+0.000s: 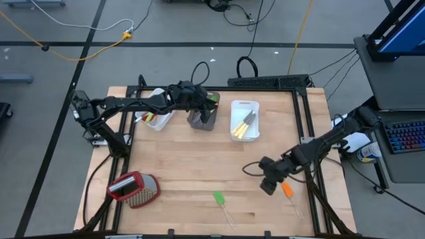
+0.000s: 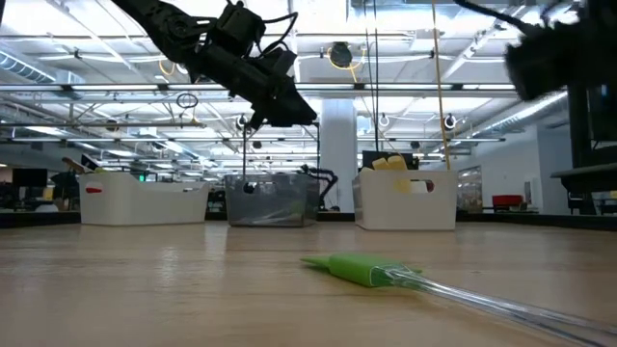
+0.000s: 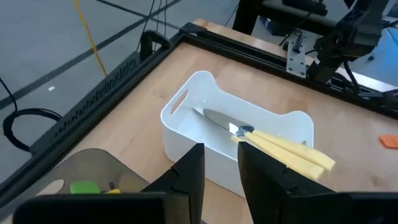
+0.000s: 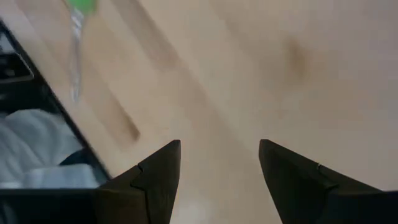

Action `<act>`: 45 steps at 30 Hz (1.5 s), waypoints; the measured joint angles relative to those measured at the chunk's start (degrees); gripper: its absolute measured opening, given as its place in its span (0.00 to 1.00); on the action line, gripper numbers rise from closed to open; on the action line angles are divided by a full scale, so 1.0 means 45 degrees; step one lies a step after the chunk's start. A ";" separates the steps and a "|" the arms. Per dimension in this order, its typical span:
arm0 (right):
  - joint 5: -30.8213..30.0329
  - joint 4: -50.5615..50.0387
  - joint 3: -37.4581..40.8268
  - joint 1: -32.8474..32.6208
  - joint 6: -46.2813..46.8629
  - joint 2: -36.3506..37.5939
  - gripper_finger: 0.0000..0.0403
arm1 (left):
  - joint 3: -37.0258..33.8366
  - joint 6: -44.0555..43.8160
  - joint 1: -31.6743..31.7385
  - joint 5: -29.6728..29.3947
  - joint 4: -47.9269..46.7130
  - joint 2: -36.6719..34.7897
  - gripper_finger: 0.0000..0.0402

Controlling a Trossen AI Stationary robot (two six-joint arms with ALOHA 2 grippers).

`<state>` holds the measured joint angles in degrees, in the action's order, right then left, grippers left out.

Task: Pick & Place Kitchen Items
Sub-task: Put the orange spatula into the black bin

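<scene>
High view, left end effector (image 1: 207,101) over dark tub (image 1: 202,118) (narrow gap, empty), right end effector (image 1: 268,180) half open, empty, beside orange spatula (image 1: 287,190)

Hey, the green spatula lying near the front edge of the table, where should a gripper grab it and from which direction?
Probably from straight above, on the thin clear handle just behind the green head. The green spatula lies flat on the bare wooden table, nothing touching it, so fingers can straddle the handle crosswise. The open right gripper is nearer.
</scene>
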<state>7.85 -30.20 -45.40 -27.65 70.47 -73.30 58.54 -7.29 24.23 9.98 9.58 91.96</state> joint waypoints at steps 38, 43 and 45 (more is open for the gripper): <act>0.1191 -0.1425 0.3165 -0.1980 0.7129 -0.0205 0.41 | 0.0000 0.0296 0.0000 -0.0024 0.0272 0.0000 0.25; 0.1221 -0.1451 0.3170 -0.1980 0.6989 -0.0895 0.26 | 0.0000 0.0301 0.0000 -0.0019 0.0272 0.0000 0.25; 0.1272 -0.1262 0.3170 -0.1980 0.6841 -0.1100 0.21 | 0.0000 0.0316 0.0000 -0.0020 0.0267 0.0000 0.25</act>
<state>13.58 -35.87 -31.14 -36.56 101.26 -78.25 58.54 -5.87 24.23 9.89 10.79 91.96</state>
